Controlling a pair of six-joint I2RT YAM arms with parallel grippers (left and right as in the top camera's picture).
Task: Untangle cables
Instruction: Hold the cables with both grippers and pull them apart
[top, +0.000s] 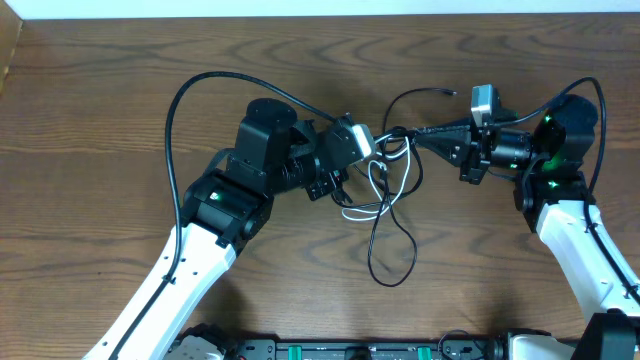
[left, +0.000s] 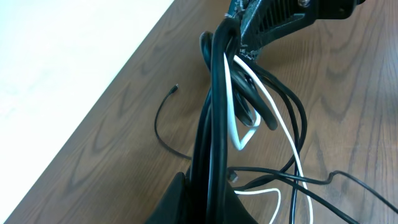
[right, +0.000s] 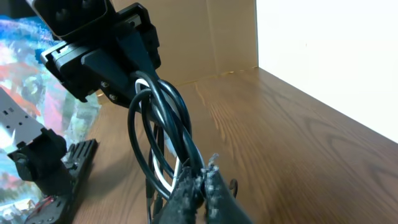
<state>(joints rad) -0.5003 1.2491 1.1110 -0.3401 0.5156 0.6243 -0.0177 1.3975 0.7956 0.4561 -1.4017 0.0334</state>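
Observation:
A tangle of thin black cables (top: 392, 240) and one white cable (top: 386, 180) hangs between my two grippers at the table's middle. My left gripper (top: 372, 150) is shut on the bundle from the left; its wrist view shows black strands (left: 214, 124) and the white loop (left: 239, 134) running out from its jaws (left: 208, 205). My right gripper (top: 405, 133) is shut on the same bundle from the right, its tips (right: 205, 177) pinching black loops (right: 155, 118). A black loop droops onto the table, and a loose end (top: 448, 92) arcs toward the back.
The wooden table (top: 100, 120) ends at a white wall at the back. A cardboard piece (right: 230, 37) stands at the table's left end. A thicker black arm cable (top: 190, 95) loops over the left arm. Black fixtures (top: 350, 350) line the front edge.

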